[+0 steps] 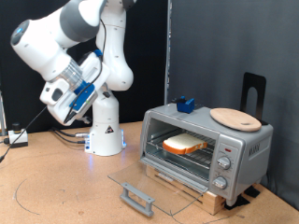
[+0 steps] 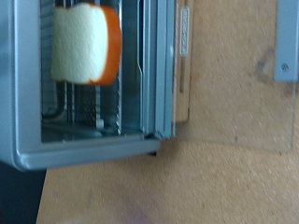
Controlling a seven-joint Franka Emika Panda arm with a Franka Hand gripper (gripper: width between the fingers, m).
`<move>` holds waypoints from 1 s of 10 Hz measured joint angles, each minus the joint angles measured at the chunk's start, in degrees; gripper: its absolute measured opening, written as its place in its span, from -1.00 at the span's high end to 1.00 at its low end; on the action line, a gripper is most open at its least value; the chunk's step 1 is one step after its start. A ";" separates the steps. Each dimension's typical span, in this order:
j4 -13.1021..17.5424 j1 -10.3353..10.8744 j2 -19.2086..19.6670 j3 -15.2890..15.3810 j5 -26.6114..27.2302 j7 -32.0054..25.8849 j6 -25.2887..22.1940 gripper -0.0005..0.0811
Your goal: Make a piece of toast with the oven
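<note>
The piece of toast (image 1: 185, 145) is sat on the rack inside the oven (image 1: 245, 147), door dropped open; pincer (image 1: 62, 99) raised well away, grip fully open

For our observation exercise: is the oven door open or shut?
Open. The oven door lies flat in front, and the piece of toast sits exposed on the rack.

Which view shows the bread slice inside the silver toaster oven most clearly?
The wrist view: the cream, brown-crusted slice of bread fills the open silver-grey toaster oven on its rack. The exterior view shows it smaller, inside the oven.
</note>
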 joint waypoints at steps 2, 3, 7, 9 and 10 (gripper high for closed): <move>1.36 -0.39 4.62 0.04 -3.59 1.42 5.58 -0.99; 1.25 -0.34 5.40 0.39 -4.24 1.80 8.25 -0.99; 2.14 -0.74 8.63 -0.67 1.40 10.93 -0.19 -0.99; 0.09 -0.58 11.93 -0.60 4.30 11.13 7.66 -0.99; -0.84 -0.29 13.47 -0.37 3.20 11.09 10.57 -0.99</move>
